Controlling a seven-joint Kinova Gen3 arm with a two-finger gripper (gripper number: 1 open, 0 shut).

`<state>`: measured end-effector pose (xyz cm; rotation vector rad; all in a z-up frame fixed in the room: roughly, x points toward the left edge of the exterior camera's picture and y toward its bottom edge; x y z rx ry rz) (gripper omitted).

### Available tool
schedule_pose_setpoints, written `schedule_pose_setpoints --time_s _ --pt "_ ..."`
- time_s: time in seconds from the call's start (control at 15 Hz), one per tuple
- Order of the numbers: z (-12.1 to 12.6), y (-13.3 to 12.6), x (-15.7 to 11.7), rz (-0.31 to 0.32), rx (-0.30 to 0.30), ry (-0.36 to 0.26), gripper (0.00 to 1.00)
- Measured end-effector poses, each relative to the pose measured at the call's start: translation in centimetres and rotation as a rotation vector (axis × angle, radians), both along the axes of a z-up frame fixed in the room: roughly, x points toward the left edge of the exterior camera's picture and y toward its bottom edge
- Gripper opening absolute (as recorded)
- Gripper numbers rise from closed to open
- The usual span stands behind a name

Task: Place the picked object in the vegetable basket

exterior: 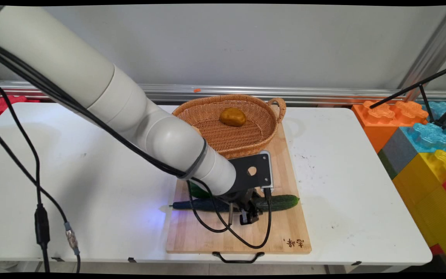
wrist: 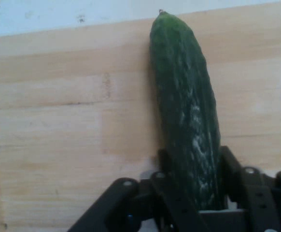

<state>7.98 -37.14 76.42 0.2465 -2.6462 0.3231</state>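
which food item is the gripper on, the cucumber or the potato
The cucumber, lying on the cutting board between the gripper's fingers; the potato sits apart in the basket.

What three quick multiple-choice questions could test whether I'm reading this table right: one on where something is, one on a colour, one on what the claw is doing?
1. Where does the brown potato lie?
A. In the wicker basket
B. On the bare table
C. On the toy blocks

2. What colour is the long vegetable under the gripper?
A. Orange
B. Dark green
C. White

3. How do the gripper's fingers stand at the cucumber?
A. Raised high above it
B. One on each side of it, closed against it
C. Resting in the basket

Answers:
1. A, the potato sits inside the basket at the far end of the wooden board.
2. B, the hand view shows a dark green skin.
3. B, the hand view shows black fingers flanking it.
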Motion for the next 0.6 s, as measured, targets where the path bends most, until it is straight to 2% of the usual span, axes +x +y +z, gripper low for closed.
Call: schedule_pose_setpoints --time_s 0.27,0.6 --pt "0.9 0.5 0.2 -0.003 0.007 0.005 0.00" --pt "3.3 1.1 0.7 -0.005 0.018 0.024 0.00"
